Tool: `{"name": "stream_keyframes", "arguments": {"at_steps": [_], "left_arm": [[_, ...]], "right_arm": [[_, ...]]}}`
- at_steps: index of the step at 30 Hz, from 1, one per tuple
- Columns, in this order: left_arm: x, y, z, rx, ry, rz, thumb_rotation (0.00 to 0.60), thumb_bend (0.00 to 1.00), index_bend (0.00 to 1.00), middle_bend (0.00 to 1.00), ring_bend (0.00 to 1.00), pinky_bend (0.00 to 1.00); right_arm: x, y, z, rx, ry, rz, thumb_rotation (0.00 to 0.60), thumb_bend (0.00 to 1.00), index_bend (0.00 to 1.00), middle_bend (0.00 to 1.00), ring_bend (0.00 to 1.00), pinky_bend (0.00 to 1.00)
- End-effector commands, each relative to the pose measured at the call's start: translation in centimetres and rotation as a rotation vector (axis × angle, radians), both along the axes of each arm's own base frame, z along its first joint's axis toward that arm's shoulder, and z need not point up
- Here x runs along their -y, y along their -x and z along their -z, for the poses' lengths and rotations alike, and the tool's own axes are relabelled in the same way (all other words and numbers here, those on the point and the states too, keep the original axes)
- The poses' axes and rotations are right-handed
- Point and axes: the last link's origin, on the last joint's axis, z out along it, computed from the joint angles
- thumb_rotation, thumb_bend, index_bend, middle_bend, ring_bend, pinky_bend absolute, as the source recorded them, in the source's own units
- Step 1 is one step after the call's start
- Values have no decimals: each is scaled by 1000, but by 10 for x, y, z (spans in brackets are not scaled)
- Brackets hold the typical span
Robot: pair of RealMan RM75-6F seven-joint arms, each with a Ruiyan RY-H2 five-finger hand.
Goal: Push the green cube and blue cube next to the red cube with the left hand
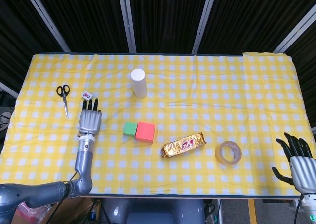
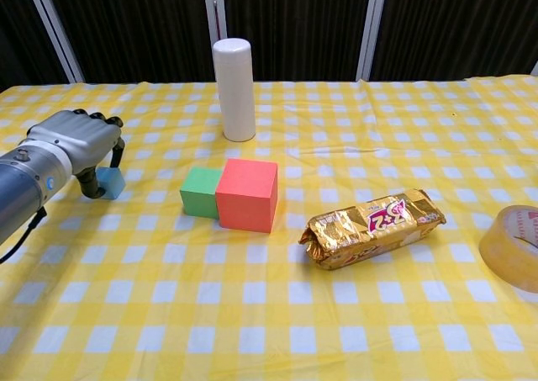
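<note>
Whereabouts of the small pale-blue cube (image 2: 111, 182)?

Tucked against the fingers of the silver left hand (image 2: 76, 145), well left of the other blocks.

Hand gripping it?

Yes. Thumb and fingers closed around it.

And the green foam cube (image 2: 201, 191)?

Already touching the left face of the larger red cube (image 2: 247, 194).

Direction for the coming push, then?

Probably rightward and slightly toward the robot, along the line from hand through blue cube to green.

Right hand (image 1: 296, 159) any nearer?

Far from it. Parked at the table's right edge, fingers spread, holding nothing.
</note>
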Motion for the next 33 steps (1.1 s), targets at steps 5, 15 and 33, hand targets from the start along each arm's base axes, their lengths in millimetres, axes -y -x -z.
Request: {"name": "stream_keyframes", "arguments": {"at_steps": [5, 15, 33], "left_arm": [[1, -2, 1, 1, -8, 18, 600, 462, 501, 30, 0, 0], [-1, -33, 5, 69, -4, 100, 600, 458, 506, 33, 0, 0], [9, -76, 26, 56, 52, 150, 600, 456, 505, 29, 0, 0]], "right_arm": [[-1, 0, -1, 2, 6, -3, 600, 317, 171, 0, 0, 0], [-1, -1, -2, 3, 8, -5, 600, 317, 171, 0, 0, 0], [-2, -2, -4, 11, 16, -9, 600, 317, 172, 0, 0, 0]]}}
